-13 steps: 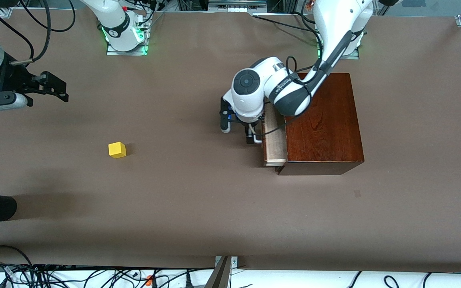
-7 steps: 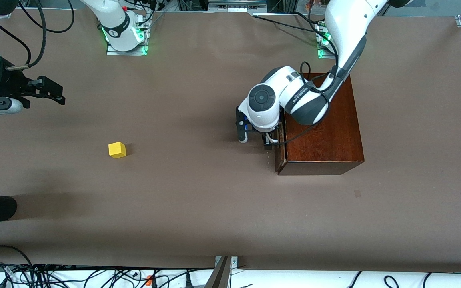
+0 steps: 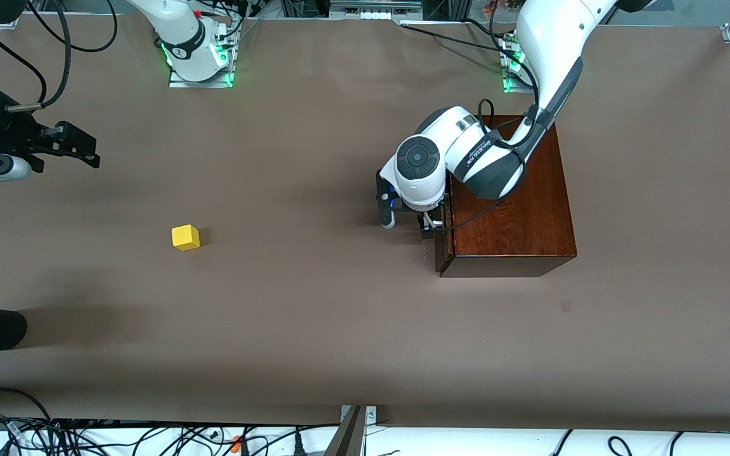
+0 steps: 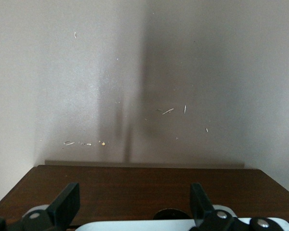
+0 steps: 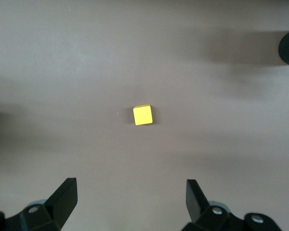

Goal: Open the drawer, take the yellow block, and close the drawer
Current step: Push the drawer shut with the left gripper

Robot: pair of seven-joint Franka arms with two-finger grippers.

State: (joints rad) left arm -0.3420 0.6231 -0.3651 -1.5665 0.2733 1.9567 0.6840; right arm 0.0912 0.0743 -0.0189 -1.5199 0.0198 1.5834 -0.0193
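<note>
Front view: the wooden box (image 3: 512,209) sits toward the left arm's end of the desk (image 3: 314,329), and serves as the landmark below.
Drawer: the drawer (image 3: 440,244) looks pushed flush into the wooden box, with no pale tray showing; only a thin edge of its dark front is visible.
Yellow block: the yellow block (image 3: 185,237) lies on the bare desk, well apart from the wooden box, toward the right arm's end and at about the same depth as the box's nearer part. It also shows in the right wrist view (image 5: 143,115), untouched.
Left tool: the left tool (image 3: 427,223) is at the drawer front of the wooden box, by the white handle (image 3: 429,221). In the left wrist view its fingers (image 4: 67,204) stand apart with the white bar low between them; they do not pinch it.
Right tool: the right tool (image 3: 86,147) hangs over the desk well apart from the wooden box, at the right arm's end, spread wide and holding nothing; this arm waits.
Progress: judged from the layout, the block is out and the drawer seems closed, so all 3 steps look done. Only backing off seems left.
Hidden: the left wrist covers most of the drawer front and handle, and the right arm is cut off at the picture's edge.
</note>
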